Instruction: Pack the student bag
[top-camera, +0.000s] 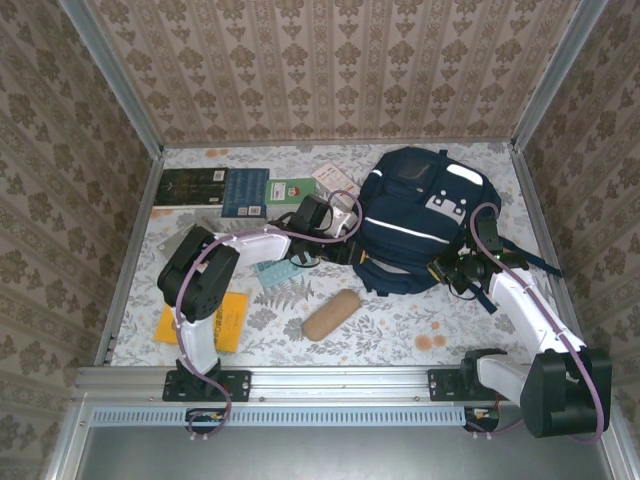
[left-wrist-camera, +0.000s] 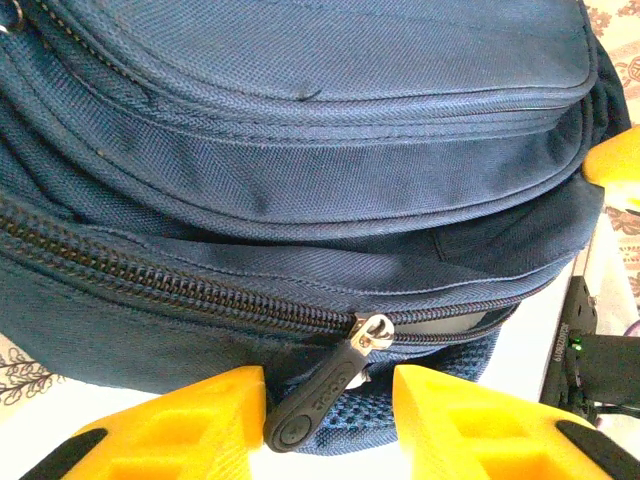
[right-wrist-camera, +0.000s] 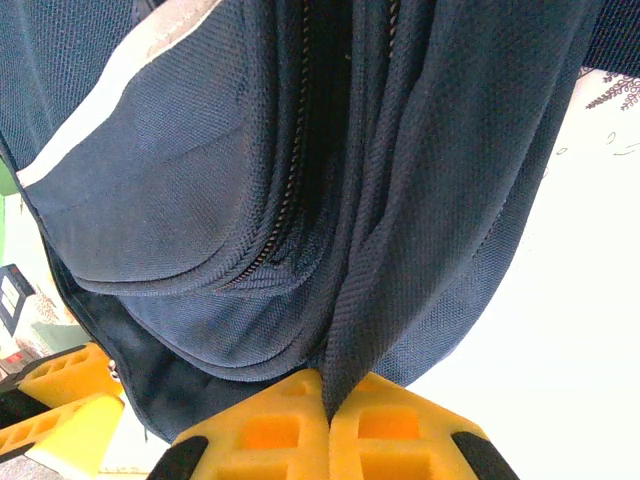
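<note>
Fabric of the student bag (top-camera: 400, 250) looks soft and floppy; right jaws pinch a fold, left jaws stand open around the zipper pull (left-wrist-camera: 325, 388), probably the best hold.

Damask-patterned walls (top-camera: 340, 70), floral tabletop (top-camera: 400, 320), metal frame rails (top-camera: 330, 378)

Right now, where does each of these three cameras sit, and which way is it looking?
Top external: fixed above and behind the arms, looking down at the table; both arms, the left gripper, the right gripper and the student bag show.
Left wrist: on the left arm, facing the bag's zipper pull; its own yellow fingers stand open either side.
Right wrist: on the right arm, close against the bag; its own fingertips pinch a fabric fold.
Shared: all see the bag.
</note>
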